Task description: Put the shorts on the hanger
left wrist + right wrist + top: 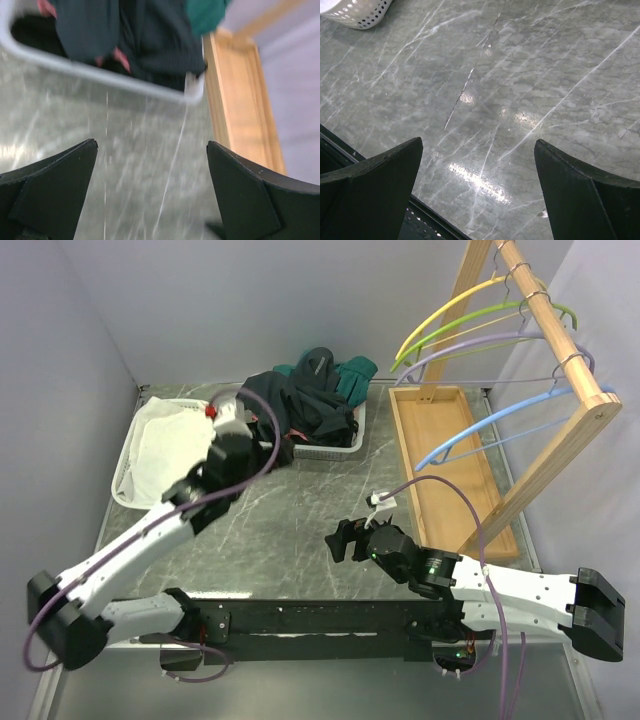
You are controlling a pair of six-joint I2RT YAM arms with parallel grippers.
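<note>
The left claw (151,148) hangs with its two black fingers spread wide and nothing between them, well above the grey marbled surface (290,520) and aimed at the white perforated plastic basket (330,452) just beyond it. The right claw (479,142) is equally wide apart and empty, hovering above bare stone near the front edge, well away from any cloth.

The big, baggy black fabric shorts (285,400) lie crumpled in that basket at the far middle. They are heaped with a teal green garment (355,375) and, in the left wrist view, a scrap of pink cloth (45,7). The dark fabric lies inside the basket's near rim. No waistband or leg opening can be made out in the folds.

The thin light-blue curved hanger (470,426) hangs on the wooden rack (545,330) at the right, nearest of several, well apart from the shorts.

The main hazard, I judge, is a pinch that gathers the teal or pink piece along with the shorts, since they overlap. Fabric snagged on the rim could also drag the light basket. Later, the freely hanging hanger may swing away when cloth is pushed over it
</note>
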